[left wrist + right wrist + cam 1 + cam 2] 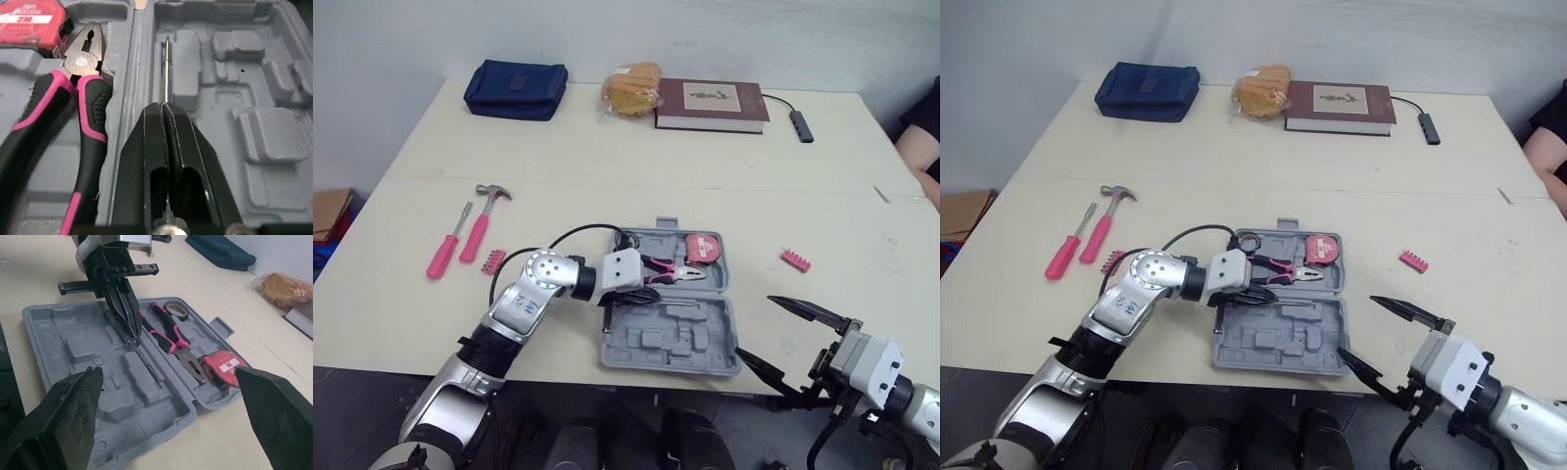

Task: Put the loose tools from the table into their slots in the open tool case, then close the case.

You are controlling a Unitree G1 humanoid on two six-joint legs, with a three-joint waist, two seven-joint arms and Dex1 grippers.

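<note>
Left gripper (165, 108) is clamped on a thin screwdriver (167, 68), whose shaft lies along a groove in the front half of the case (705, 357), beside the pliers (675, 271). Probable fault: if released off-line, the shaft rides the groove edge and blocks closing. Right gripper (755, 327) hangs spread at the case's front-right corner. The hammer (480, 230) lies left of the case.

Behind the left gripper (130, 333) a white boxy housing (623, 269) is joining rounded silver links (548, 272) bearing small blue markings (523, 305), a black cable (570, 235) is looping alongside, and the right gripper (783, 338) is showing tapered black fingers (803, 310).
</note>
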